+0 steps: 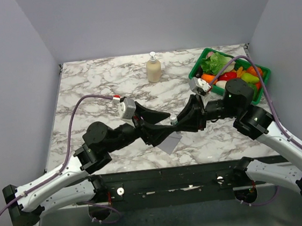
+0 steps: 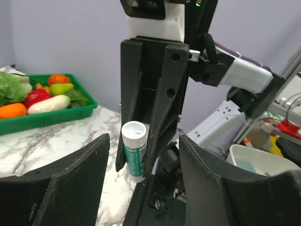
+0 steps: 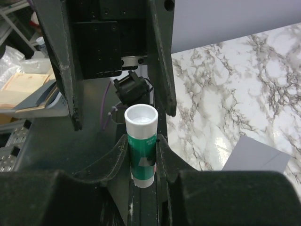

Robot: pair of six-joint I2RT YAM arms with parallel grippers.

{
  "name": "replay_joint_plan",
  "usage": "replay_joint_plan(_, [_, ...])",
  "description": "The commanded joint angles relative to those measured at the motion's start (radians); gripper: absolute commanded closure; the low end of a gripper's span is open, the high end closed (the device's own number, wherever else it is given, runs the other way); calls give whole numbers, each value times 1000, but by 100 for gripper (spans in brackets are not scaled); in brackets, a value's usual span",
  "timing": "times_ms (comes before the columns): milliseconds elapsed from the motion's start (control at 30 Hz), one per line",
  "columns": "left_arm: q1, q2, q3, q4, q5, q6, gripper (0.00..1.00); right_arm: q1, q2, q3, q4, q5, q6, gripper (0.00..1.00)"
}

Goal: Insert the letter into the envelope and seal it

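Observation:
The grey envelope (image 1: 170, 142) lies flat on the marble table under the two grippers; a corner of it shows in the right wrist view (image 3: 254, 157). The cream letter is not in view. My right gripper (image 1: 183, 121) is shut on a green-and-white glue stick (image 3: 141, 146), white end up. It also shows in the left wrist view (image 2: 135, 153). My left gripper (image 1: 160, 125) faces it, wide open and empty, with its fingers (image 2: 56, 183) either side of the right gripper's tip, not touching the stick.
A green tray (image 1: 265, 76) of toy vegetables stands at the back right and also shows in the left wrist view (image 2: 47, 120). A soap pump bottle (image 1: 153, 68) stands at the back centre. Both arms cross the table's middle.

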Motion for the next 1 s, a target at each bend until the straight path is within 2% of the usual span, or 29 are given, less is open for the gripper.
replay_joint_plan(0, [10, 9, 14, 59, 127, -18, 34, 3, -4, 34, -40, -97, -21, 99])
replay_joint_plan(133, [21, 21, 18, 69, 146, -29, 39, 3, -7, 36, -51, -111, -27, 99])
replay_joint_plan(267, [33, 45, 24, 92, 178, -51, 48, 3, -8, 36, -68, -119, -35, 99])
replay_joint_plan(633, [46, 81, 14, 123, 224, -87, 58, 3, -25, 34, -73, -114, -41, 99])
replay_joint_plan(767, [52, 72, 8, 131, 226, -92, 72, 3, -27, 31, -76, -108, -44, 99])
replay_joint_plan(900, [58, 64, 1, 140, 233, -101, 77, 3, -24, 27, -80, -100, -47, 99])
replay_joint_plan(933, [59, 65, 3, 141, 233, -103, 81, 3, -25, 24, -80, -99, -47, 99])
replay_joint_plan(967, [61, 67, 3, 143, 235, -104, 95, 3, -25, 22, -80, -90, -48, 99])
